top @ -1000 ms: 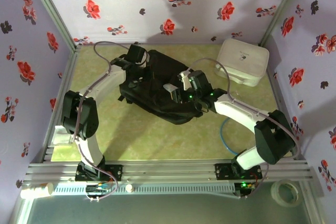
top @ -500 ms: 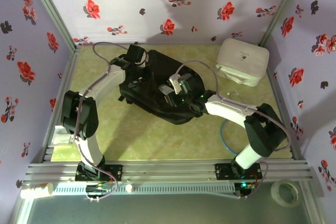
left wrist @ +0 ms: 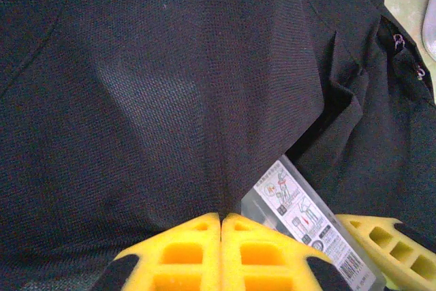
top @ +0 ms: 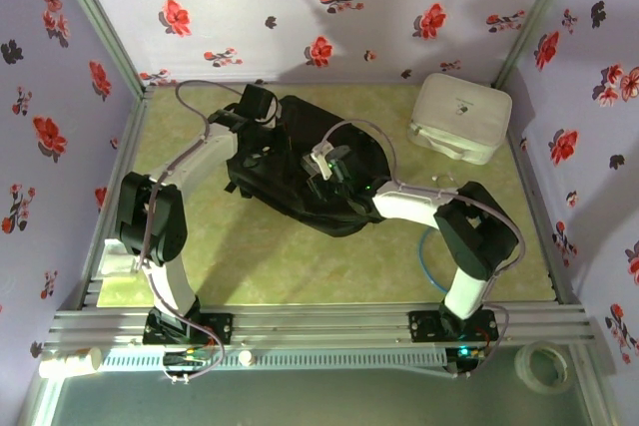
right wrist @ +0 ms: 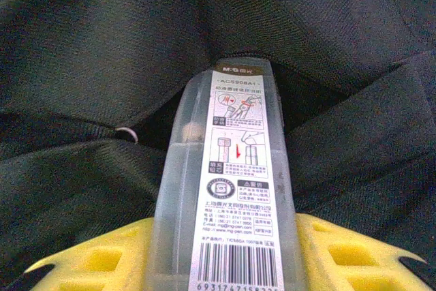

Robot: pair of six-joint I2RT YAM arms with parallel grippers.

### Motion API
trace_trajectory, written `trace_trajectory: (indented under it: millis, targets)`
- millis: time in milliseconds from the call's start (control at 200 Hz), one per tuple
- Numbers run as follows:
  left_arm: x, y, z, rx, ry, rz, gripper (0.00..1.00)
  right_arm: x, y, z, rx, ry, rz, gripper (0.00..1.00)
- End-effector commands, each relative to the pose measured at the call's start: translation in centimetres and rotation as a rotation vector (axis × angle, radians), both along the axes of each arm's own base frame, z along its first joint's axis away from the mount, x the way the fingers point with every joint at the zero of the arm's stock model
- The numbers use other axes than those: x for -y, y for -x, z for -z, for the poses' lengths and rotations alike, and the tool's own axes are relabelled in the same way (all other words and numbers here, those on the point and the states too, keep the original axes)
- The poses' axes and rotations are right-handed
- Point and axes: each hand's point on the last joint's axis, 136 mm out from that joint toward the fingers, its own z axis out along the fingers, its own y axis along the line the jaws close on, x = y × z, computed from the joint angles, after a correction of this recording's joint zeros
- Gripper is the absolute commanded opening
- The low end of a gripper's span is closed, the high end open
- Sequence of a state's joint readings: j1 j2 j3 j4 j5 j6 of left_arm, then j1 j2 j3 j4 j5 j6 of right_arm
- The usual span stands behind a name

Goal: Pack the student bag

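**Clear box poised at the mouth of the student bag**

The black student bag (top: pixel 290 137) lies flat mid-table on the green mat.

At the bag's upper left corner, the left gripper (top: pixel 262 109) is clamped tight on the bag. Its wrist view shows the yellow fingers (left wrist: pixel 184 250) pressed together with a fold of black fabric pinched between them, which looks like it is holding the opening up.

Over the bag's centre, the right gripper (right wrist: pixel 228 264) holds a clear plastic box (right wrist: pixel 231 189) firmly between its yellow pads. The box's long axis runs straight away from the gripper. Its far end sits at the lip of a dark gap in the bag, just right of a small metal ring (right wrist: pixel 124 134). The opening is directly ahead, so the next move is probably a release of the box by the right arm, which is the nearer one.

The box label reads "M&G" and "ACS908A1" above pictograms, with a barcode beginning 693174. The smaller print is too fine to read.

Well to the bag's right, near the far corner, sits a white zip case (top: pixel 461 115).
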State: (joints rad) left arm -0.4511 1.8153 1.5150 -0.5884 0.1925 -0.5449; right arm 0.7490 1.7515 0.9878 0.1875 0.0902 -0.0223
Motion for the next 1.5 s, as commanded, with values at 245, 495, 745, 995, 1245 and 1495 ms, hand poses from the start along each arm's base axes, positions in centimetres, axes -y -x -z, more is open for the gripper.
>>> trace_trajectory:
  millis: [245,495,745,995,1245,1495]
  targets:
    - [-0.7,0.0,-0.8,0.005,0.029,-0.02,0.0,-3.5,-2.6,0.6,-0.067,-0.096,-0.013,0.47]
    - [-1.3,-0.2,0.1,-0.011,0.017,-0.027,0.0,-0.8,-1.8,-2.8,-0.228,-0.337,0.086,0.7]
    - [-1.4,-0.3,0.4,-0.011,0.012,-0.023,0.0,2.1,0.8,-4.0,-0.425,-0.506,0.183,0.74]
    - [-1.3,-0.1,0.6,-0.016,0.014,-0.017,0.0,1.4,0.2,-2.5,-0.504,-0.459,0.189,0.54]
    - [-1.0,0.2,0.7,-0.026,0.031,-0.006,0.0,-1.3,-2.0,-1.1,-0.544,-0.477,0.149,0.26]
    - [-1.0,0.4,1.5,-0.051,0.028,0.002,0.0,-5.0,-5.8,-2.0,-0.539,-0.666,0.13,0.22]
